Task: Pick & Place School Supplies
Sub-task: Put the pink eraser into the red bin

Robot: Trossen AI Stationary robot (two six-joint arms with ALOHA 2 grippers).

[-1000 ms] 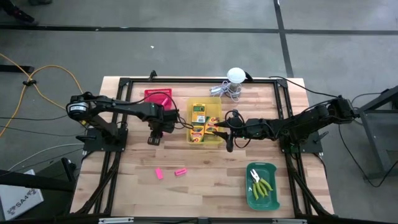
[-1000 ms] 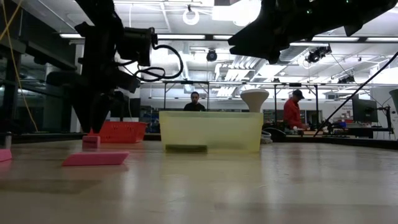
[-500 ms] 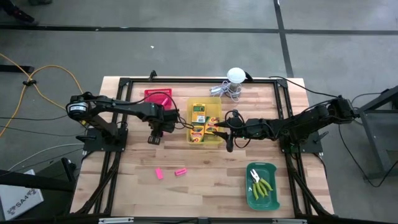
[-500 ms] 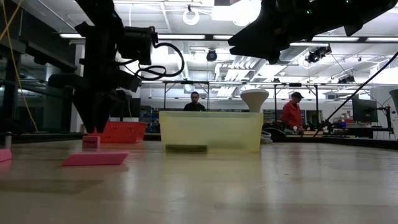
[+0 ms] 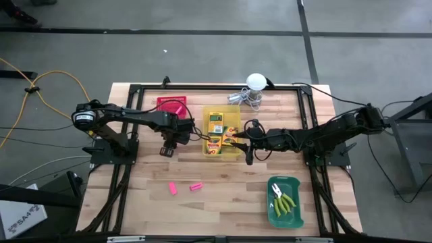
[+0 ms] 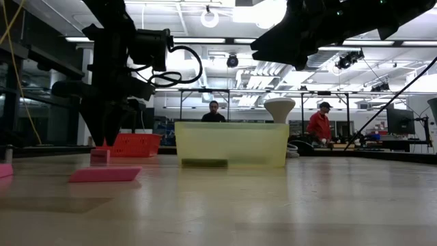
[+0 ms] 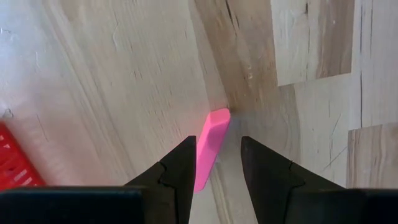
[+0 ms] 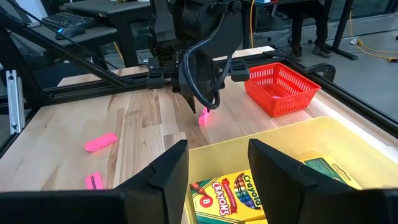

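My left gripper (image 7: 217, 140) is open and points down at the table beside the red basket (image 5: 172, 106), with one finger on each side of a small pink eraser (image 7: 210, 145) that stands on its long edge on the wood. My right gripper (image 8: 217, 146) is open and hovers over the right part of the yellow bin (image 5: 223, 133), above the crayon boxes (image 8: 227, 191) lying inside. Two more pink erasers (image 5: 173, 189) (image 5: 196, 185) lie flat on the table nearer the front. A pair of yellow-green handled pliers lies in the green bin (image 5: 285, 214). My left gripper comes at the pink eraser from above, its fingers along the eraser's two long faces. One finger (image 7: 184, 163) stands right beside the eraser's near end (image 7: 203, 173). I cannot tell whether it touches. The eraser rests on the table.
A white flared object with a coiled pale cord sits at the far edge behind the yellow bin. Black frame rails (image 5: 121, 175) run along the table's sides. Bare wood lies between the pink erasers and the green bin. People stand in the room beyond (image 6: 320, 125).
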